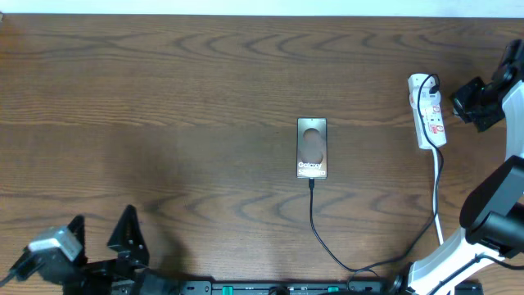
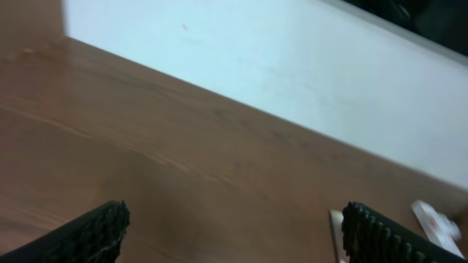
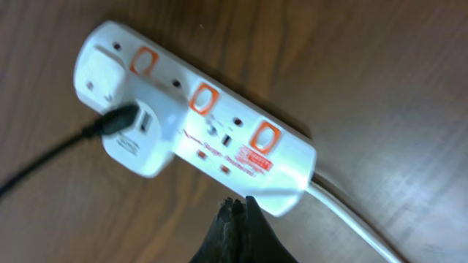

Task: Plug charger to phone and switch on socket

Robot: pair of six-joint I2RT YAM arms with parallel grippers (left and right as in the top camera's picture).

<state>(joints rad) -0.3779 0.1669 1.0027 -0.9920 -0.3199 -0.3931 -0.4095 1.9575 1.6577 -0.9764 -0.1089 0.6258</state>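
- Phone [image 1: 312, 148] in the overhead view lies flat near the middle of the table [image 1: 164, 98], its "Galaxy" end towards me.
- The charger [image 1: 315, 221] has its tip at that near end of the phone; the black cable runs towards me, bends right and climbs to the far end of the socket [image 1: 426, 111].
- The socket lies at the right of the table, lengthwise away from me.
- My right gripper [image 1: 463, 102] sits just beside the socket's right edge, on an arm that reaches up from the near right corner and bends inward. From up here I cannot tell how its fingers stand.
- My left gripper [image 1: 102, 236] hovers high at the near left corner, well apart from the phone, with its 2 fingers spread wide and nothing between them.
- From the left wrist, my 2 fingers [image 2: 95, 232] stand far apart at the bottom corners over bare wood, with a pale wall [image 2: 292, 73] beyond. Nothing is held.
- A small white shape at the lower right is too blurred to name.
- From the right wrist, the socket lies slantwise and shows 3 orange-red switches [image 3: 264, 137].
- A white adapter [image 3: 135, 142] sits in its left end with the charger's black connector [image 3: 117, 121] pushed in.
- My fingers [image 3: 238, 230] are pressed together, holding nothing, with the tip at the socket's near long edge. I cannot tell whether it touches.
- The socket's white cord [image 3: 351, 212] leaves to the lower right.
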